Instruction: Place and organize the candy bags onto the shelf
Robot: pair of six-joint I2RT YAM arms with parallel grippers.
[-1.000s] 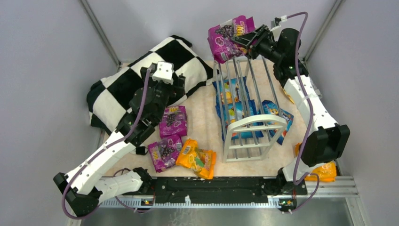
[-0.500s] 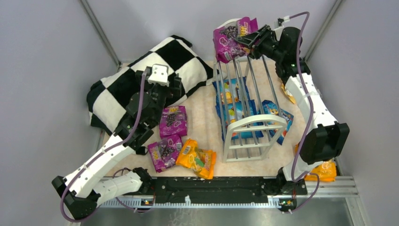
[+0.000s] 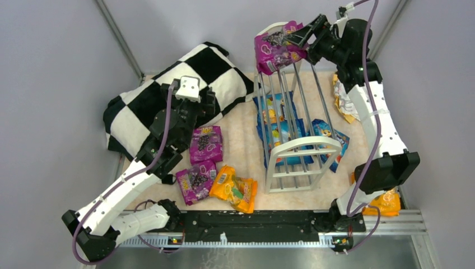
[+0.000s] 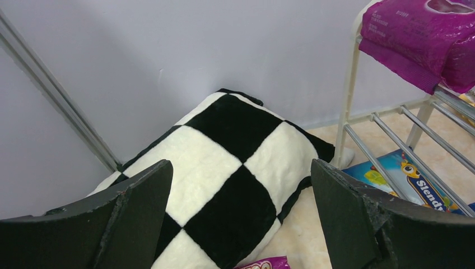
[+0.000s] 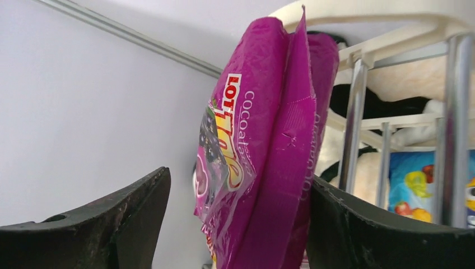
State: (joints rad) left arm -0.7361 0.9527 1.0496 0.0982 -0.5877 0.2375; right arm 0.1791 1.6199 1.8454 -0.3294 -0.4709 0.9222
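The white wire shelf (image 3: 302, 162) stands mid-table, also in the left wrist view (image 4: 350, 101) and the right wrist view (image 5: 353, 129). One purple candy bag rests on its far top end (image 4: 420, 33), (image 5: 263, 140). My right gripper (image 3: 307, 35) is open, its jaws spread either side of this bag's edge (image 5: 238, 218) without clamping them. My left gripper (image 3: 206, 106) is open and empty (image 4: 241, 213), above the table beside two purple bags (image 3: 206, 144), (image 3: 195, 180). An orange bag (image 3: 234, 188) lies near the front.
A black-and-white checked pillow (image 3: 179, 89) lies at the back left (image 4: 224, 162). Blue bags (image 3: 277, 120), (image 3: 330, 137) lie under and beside the shelf. Orange bags lie by the right arm (image 3: 344, 101) and at its base (image 3: 386, 204). Grey walls close the sides.
My right gripper has opened, let go of the purple bag on the shelf's far top end, and drawn back up and right. My left gripper shifted slightly toward the pillow.
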